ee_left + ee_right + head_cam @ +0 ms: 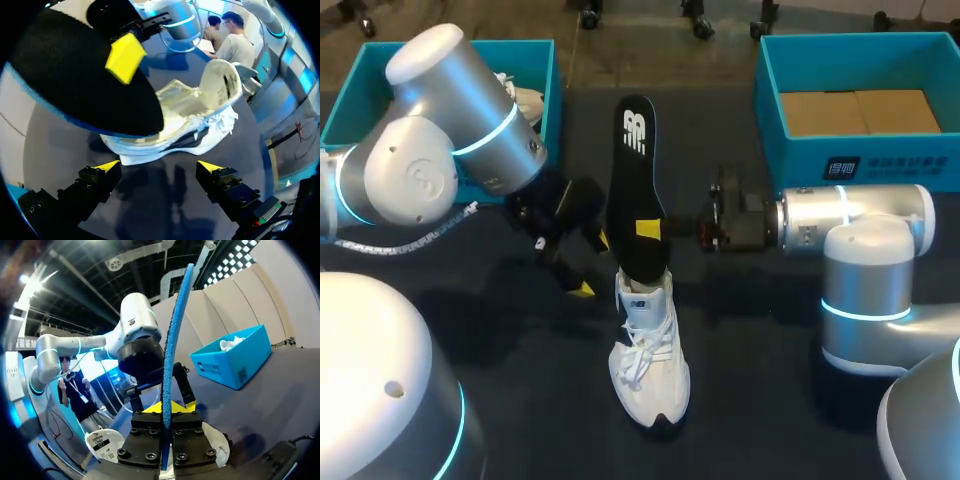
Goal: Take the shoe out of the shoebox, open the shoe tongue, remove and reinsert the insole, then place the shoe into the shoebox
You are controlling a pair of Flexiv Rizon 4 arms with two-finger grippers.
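Right gripper pinches the flat, black, blue-edged insole — left gripper gapes before the white laced shoe.

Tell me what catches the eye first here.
A long black insole, pinched by the right gripper, hangs over the white shoe mid-table. The left gripper hangs open beside that shoe. The blue left shoebox and right shoebox sit at the far corners.

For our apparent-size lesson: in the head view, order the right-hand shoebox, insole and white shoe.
Largest: right-hand shoebox.
Then: insole and white shoe, alike; the raised insole is nearer the camera, so unranked.
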